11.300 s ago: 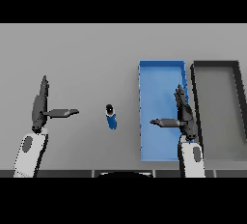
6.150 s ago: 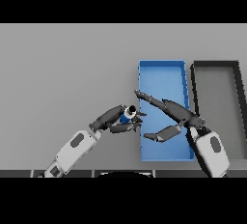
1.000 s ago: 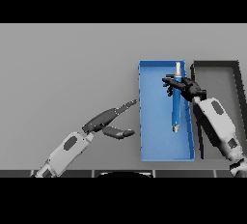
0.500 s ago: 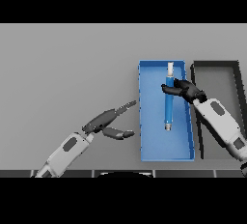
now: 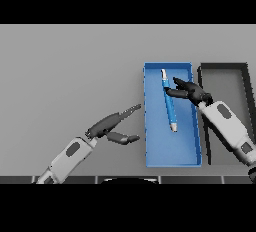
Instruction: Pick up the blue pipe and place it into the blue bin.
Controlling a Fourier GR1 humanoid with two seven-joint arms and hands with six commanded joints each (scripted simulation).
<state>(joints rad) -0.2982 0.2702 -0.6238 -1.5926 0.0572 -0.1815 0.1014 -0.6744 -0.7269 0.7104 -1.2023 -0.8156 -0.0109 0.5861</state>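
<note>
Grey table (image 5: 60, 66) | blue pipe (image 5: 169, 103) in blue bin (image 5: 170, 156) | right hand (image 5: 192, 91) touching it

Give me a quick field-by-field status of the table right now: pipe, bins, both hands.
blue pipe: over the blue bin's inside, long axis running roughly top to bottom, slightly slanted
blue bin: open, on the table right of centre
dark bin: right of the blue bin, beside it
right hand: over the blue bin's right side, fingers reaching to the pipe's upper part; grip or mere touch unclear
left hand: on the table side left of the blue bin, fingers extended, holding nothing
task status: pipe within the bin's outline; release not confirmed
</note>
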